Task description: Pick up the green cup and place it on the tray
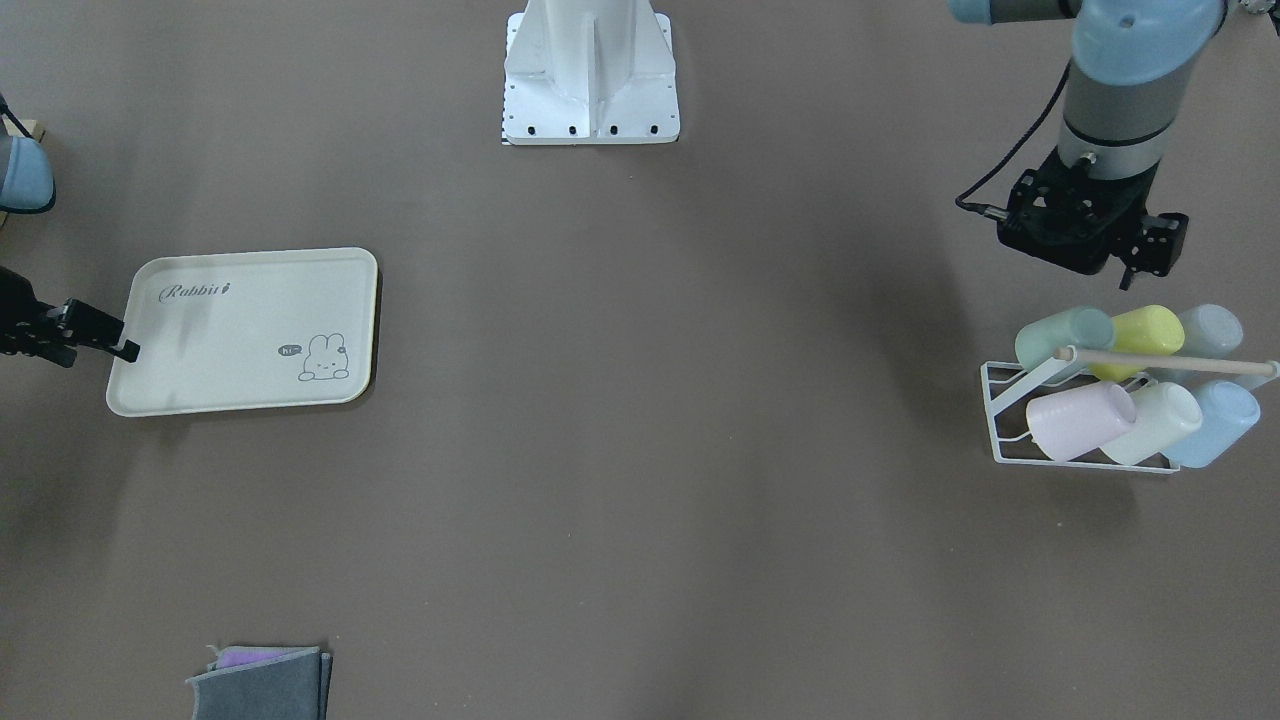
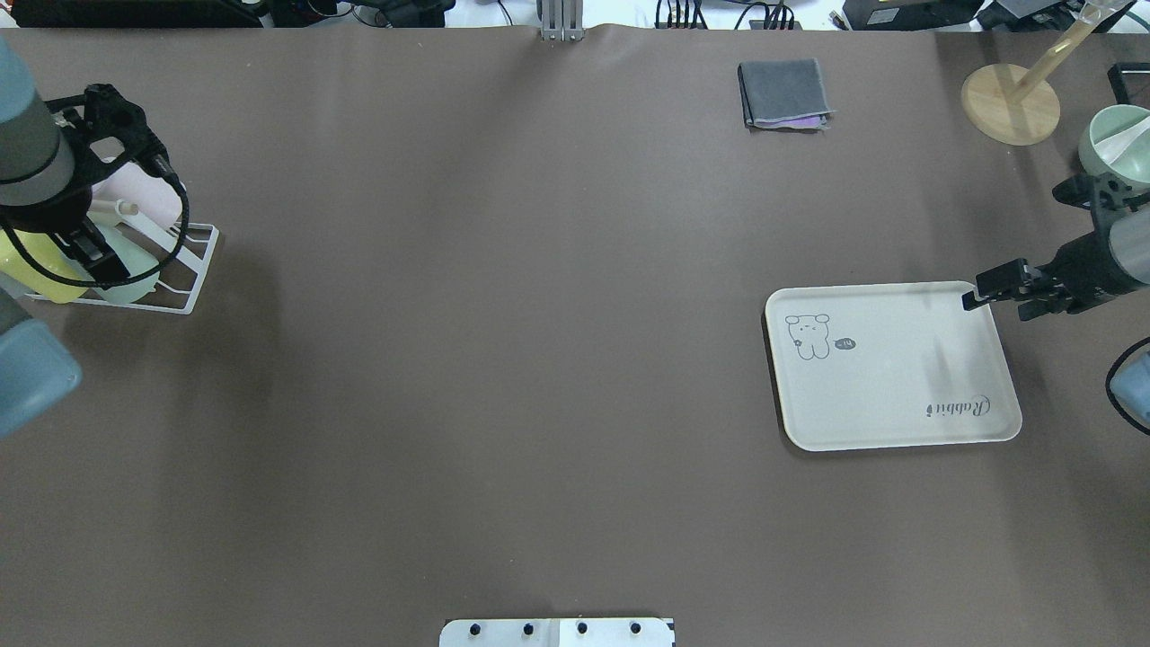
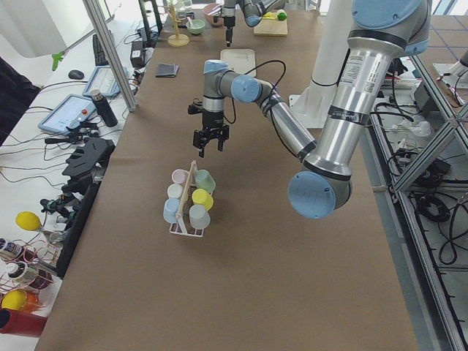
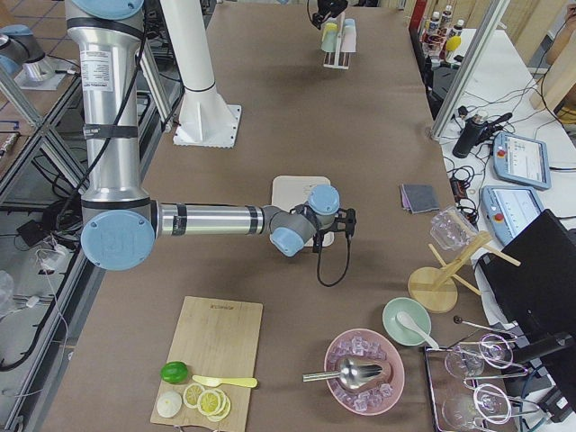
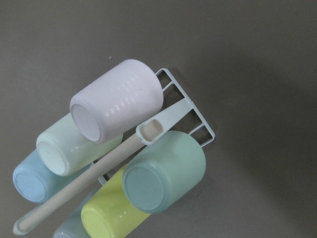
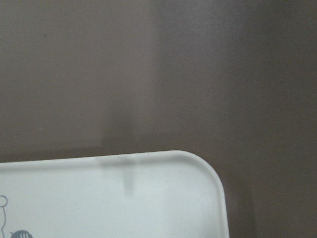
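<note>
The green cup [image 1: 1065, 337] lies on its side on a white wire rack [image 1: 1003, 420] at the table's left end, at the rack's top row beside a yellow cup [image 1: 1138, 340]. In the left wrist view the green cup [image 5: 166, 171] shows bottom-first, right under the camera. My left gripper [image 3: 210, 149] hangs open and empty above the rack, just to the robot's side of it. The cream tray [image 2: 889, 368] with "Rabbit" script lies flat and bare at the right. My right gripper [image 2: 988, 301] is open and empty over the tray's far right corner [image 6: 198, 163].
The rack also holds a pink cup [image 5: 116, 99], a cream-green cup [image 5: 69, 148], light blue cups [image 1: 1215, 420] and a wooden bar [image 5: 89, 181]. A folded grey cloth [image 2: 783, 94] lies at the far edge. A wooden stand [image 2: 1011, 103] and a green bowl [image 2: 1114, 139] stand far right.
</note>
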`<state>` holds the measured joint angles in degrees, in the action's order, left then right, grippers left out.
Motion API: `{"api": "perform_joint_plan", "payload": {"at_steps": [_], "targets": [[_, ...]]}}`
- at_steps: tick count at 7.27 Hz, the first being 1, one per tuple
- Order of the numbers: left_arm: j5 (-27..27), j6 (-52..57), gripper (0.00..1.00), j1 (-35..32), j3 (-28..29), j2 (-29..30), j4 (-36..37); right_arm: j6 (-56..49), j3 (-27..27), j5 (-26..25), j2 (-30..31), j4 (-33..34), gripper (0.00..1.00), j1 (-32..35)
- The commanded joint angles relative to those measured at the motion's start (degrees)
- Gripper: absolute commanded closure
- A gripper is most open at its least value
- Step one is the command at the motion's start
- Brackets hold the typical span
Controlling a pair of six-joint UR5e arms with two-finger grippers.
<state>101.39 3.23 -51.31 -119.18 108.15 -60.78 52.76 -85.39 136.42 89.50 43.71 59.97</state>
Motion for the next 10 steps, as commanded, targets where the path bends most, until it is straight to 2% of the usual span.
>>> {"api": "perform_joint_plan", "payload": {"at_steps": [1,2,3,5,6,7,8,9,10], "targets": [[-11.41,0.02,0.03,9.33,-3.93,1.36,1.37,0.07,0.14,-0.98,1.02,-3.54,0.16,-2.05],[-17.83,0.02,0.03,14.96,-6.39,-0.03,1.28,-0.37,-0.30,-0.72,1.72,-3.54,0.22,-2.05],[-19.81,0.37,0.03,17.02,-6.77,-0.65,1.02,-0.46,-0.30,-0.63,2.43,-3.89,0.22,-2.05],[-29.88,0.63,0.03,24.83,-6.95,-6.78,0.93,-1.07,-0.30,-0.63,4.27,-5.47,0.28,-2.05],[-33.59,0.89,0.03,25.29,-7.47,-10.47,0.58,-1.42,-0.22,-0.63,4.54,-5.48,0.30,-2.05],[-37.37,4.12,0.03,26.69,-7.82,-12.50,-1.16,-1.43,-0.22,-0.63,4.63,-5.39,0.40,-2.05],[-40.54,10.24,0.03,26.79,-7.91,-13.66,-3.53,-1.43,0.22,-0.63,4.72,-5.39,0.45,-2.14],[-46.75,14.56,0.03,30.01,-7.91,-15.76,-4.86,-1.43,0.40,-0.72,4.81,-5.39,0.52,-2.14],[-53.95,15.91,0.03,35.87,-7.91,-17.87,-4.44,-1.43,0.49,-0.72,4.89,-5.30,0.52,-2.23]]}}
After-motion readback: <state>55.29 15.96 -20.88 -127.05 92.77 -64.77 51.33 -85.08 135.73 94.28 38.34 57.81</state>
